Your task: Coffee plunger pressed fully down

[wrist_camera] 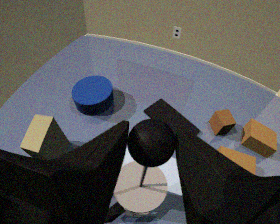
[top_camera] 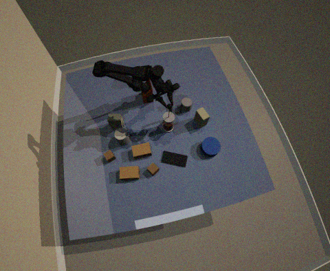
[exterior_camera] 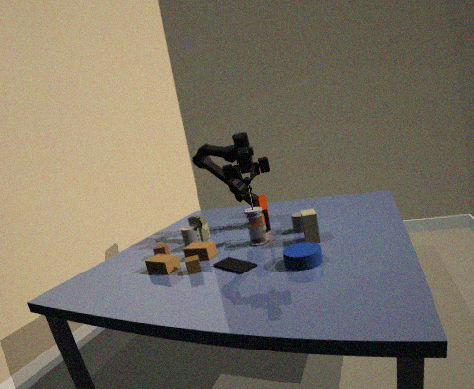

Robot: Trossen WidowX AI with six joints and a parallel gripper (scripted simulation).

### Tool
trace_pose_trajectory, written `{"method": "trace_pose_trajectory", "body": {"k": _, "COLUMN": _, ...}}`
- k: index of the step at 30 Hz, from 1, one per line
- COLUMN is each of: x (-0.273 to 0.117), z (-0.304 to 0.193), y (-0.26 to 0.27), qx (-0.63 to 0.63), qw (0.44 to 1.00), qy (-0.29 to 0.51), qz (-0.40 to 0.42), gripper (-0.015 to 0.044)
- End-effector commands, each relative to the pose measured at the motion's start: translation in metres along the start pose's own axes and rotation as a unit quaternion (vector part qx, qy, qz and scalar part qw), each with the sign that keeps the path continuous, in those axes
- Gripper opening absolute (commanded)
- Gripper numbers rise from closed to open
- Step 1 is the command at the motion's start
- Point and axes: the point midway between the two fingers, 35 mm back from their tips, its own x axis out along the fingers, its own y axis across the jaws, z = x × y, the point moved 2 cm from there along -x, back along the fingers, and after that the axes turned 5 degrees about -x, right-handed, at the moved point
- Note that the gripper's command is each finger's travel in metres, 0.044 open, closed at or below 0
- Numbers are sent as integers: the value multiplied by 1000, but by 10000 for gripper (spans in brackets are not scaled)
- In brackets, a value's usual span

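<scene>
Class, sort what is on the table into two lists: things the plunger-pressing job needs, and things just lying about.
Job:
- coffee press
- plunger knob, clamped between the jaws
- gripper

Lying about:
- blue disc
- black slab
- orange-brown blocks
- cream block
- small cylinders
</scene>
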Motion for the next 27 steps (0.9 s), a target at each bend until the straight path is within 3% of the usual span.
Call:
{"method": "trace_pose_trajectory", "body": {"k": 1, "x": 10, "z": -20, "y": 5, "qx": -9, "qw": 1000, "qy": 19, "qz": 7, "gripper": 119}}
{"method": "trace_pose_trajectory", "body": {"k": 27, "x": 36, "z": -54, "y": 9, "qx": -10, "qw": 1000, "qy": 19, "qz": 7, "gripper": 119}}
